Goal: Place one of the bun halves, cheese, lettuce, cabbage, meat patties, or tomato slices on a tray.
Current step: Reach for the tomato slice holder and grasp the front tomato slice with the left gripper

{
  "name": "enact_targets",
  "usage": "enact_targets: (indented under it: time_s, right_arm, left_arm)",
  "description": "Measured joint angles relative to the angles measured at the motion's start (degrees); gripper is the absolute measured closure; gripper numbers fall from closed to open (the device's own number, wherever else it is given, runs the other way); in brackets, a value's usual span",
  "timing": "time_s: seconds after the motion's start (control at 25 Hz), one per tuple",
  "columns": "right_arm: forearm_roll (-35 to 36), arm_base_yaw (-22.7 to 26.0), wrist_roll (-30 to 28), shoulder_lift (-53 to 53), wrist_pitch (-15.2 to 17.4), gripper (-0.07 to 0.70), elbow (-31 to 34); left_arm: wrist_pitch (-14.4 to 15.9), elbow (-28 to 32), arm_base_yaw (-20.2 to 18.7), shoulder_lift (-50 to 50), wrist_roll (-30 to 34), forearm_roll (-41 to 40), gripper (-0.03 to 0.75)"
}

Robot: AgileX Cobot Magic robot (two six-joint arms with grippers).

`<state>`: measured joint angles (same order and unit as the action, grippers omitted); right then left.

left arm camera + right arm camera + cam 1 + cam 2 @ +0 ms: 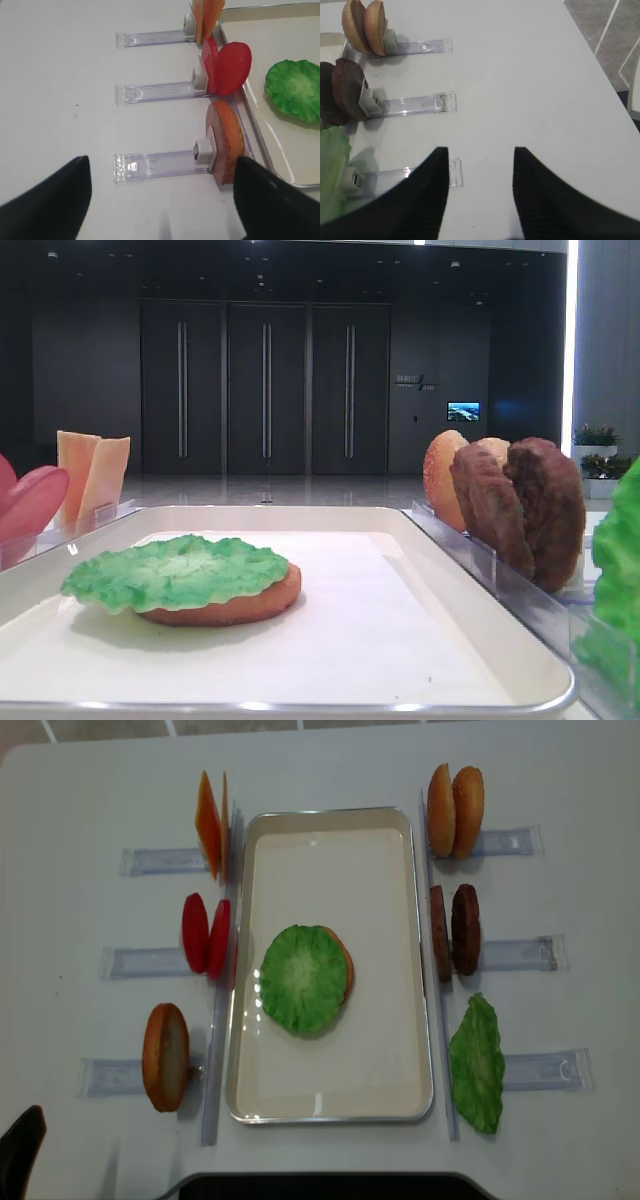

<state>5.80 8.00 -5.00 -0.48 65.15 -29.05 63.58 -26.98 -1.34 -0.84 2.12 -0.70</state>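
The left gripper [162, 200] stands with its two dark fingers spread wide and holds nothing; it hangs over bare white table just short of the clear plastic rack [160, 166] that carries a standing bun half [227, 142]. The right gripper [480, 195] is also parted and empty, above the table beside the rack holding the loose lettuce leaf [331, 170]. The tray [330, 1102] lies in the middle of the table, and on it a bun half [235, 605] lies flat with a green lettuce leaf [180, 572] on top, covering most of it. Left of the tray stand the cheese slices [210, 825], the tomato slices [206, 935] and the single bun half. Right of it stand two more bun halves [455, 810], the meat patties [454, 930] and the lettuce. No readable label or writing shows on any item.
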Motion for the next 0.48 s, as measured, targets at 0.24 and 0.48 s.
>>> enact_targets:
  time_s: [0.24, 0.48]
  right_arm:
    - [0.0, 0.0, 0.0, 0.0, 0.0, 0.338, 0.0]
    - [0.0, 0.0, 0.0, 0.0, 0.0, 0.338, 0.0]
  left_arm:
    - [0.0, 0.0, 0.0, 0.0, 0.0, 0.0, 0.024]
    - [0.0, 0.0, 0.0, 0.0, 0.0, 0.0, 0.024]
